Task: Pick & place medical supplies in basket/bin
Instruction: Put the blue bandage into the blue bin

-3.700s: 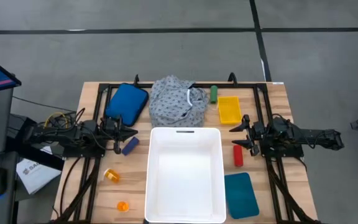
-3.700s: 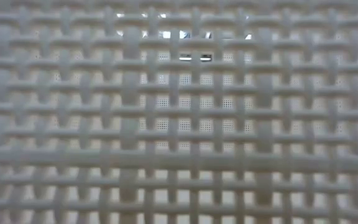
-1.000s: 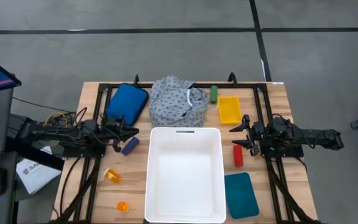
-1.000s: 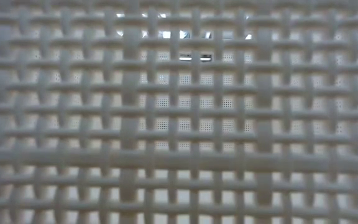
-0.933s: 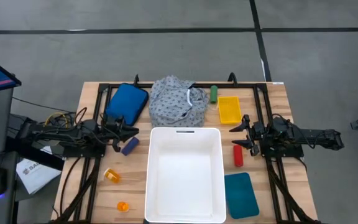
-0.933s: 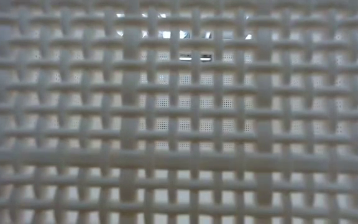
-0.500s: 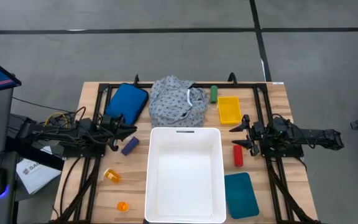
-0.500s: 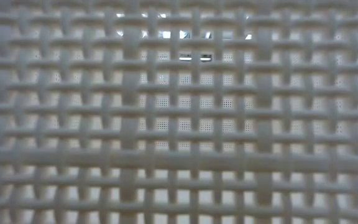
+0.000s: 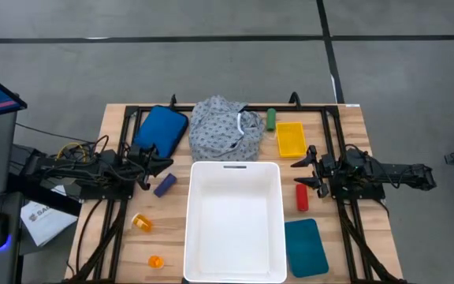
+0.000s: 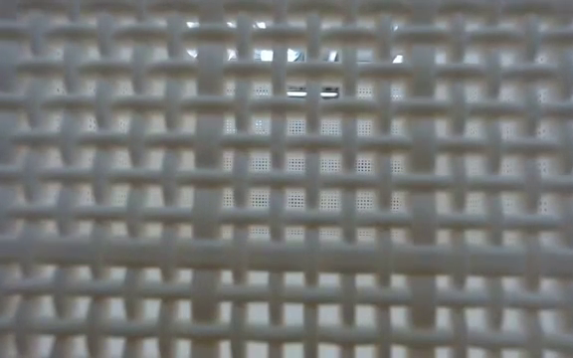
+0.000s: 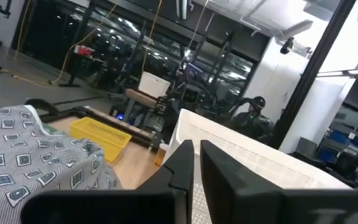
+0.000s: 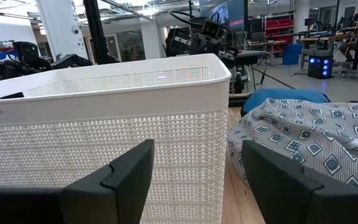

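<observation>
A grey-white dotted garment (image 9: pixel 225 130) lies bunched at the table's far side, behind the white woven basket (image 9: pixel 235 170). A green cylinder (image 9: pixel 271 119) lies to the garment's right, a red one (image 9: pixel 301 196) right of the basket, and a purple one (image 9: pixel 164 184) left of it. Two orange pill bottles (image 9: pixel 142 222) (image 9: pixel 156 261) lie near the front left. My left gripper (image 9: pixel 158 162) hovers just beyond the purple cylinder, fingers together (image 11: pixel 196 146), touching nothing. My right gripper (image 9: pixel 306 170) is open (image 12: pixel 194 155) and empty, just beyond the red cylinder.
A blue pouch (image 9: pixel 161 130) lies at the far left and a yellow tray (image 9: pixel 290 139) at the far right. A teal pad (image 9: pixel 305 246) lies at the front right. The basket's woven wall (image 10: pixel 286 199) fills the low view. Black frame rails run along both table sides.
My left gripper has shifted a little toward the table's far edge, away from the purple cylinder, and has turned somewhat about its wrist. Nothing on the table has moved.
</observation>
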You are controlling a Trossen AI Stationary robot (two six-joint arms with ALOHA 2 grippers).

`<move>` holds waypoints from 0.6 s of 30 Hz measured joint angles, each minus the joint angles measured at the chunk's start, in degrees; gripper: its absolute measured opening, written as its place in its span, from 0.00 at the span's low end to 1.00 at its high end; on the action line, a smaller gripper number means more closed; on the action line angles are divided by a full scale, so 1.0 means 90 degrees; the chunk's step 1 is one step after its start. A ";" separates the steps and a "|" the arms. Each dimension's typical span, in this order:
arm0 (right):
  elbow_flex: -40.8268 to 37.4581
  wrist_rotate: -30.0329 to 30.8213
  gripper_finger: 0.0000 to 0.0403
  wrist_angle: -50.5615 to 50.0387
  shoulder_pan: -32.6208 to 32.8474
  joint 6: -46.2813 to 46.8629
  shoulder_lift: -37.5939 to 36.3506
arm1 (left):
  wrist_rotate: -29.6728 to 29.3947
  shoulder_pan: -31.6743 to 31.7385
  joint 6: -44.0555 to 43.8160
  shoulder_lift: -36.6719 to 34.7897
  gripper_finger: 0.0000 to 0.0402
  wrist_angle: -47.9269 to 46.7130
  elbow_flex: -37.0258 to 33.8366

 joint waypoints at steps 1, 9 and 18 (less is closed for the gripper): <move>0.0000 0.0000 0.59 0.0000 0.0001 0.0000 -0.0001 | -0.0002 -0.0002 0.0000 0.0000 0.06 -0.0002 -0.0001; -0.0008 0.0021 0.59 0.0077 -0.0005 0.0163 -0.0001 | -0.0352 0.0000 -0.0007 -0.0005 0.04 0.0071 0.0000; -0.0012 0.0643 0.59 0.0200 0.0012 0.0347 -0.0001 | -0.0751 0.0000 -0.0027 -0.0005 0.01 0.0421 -0.0001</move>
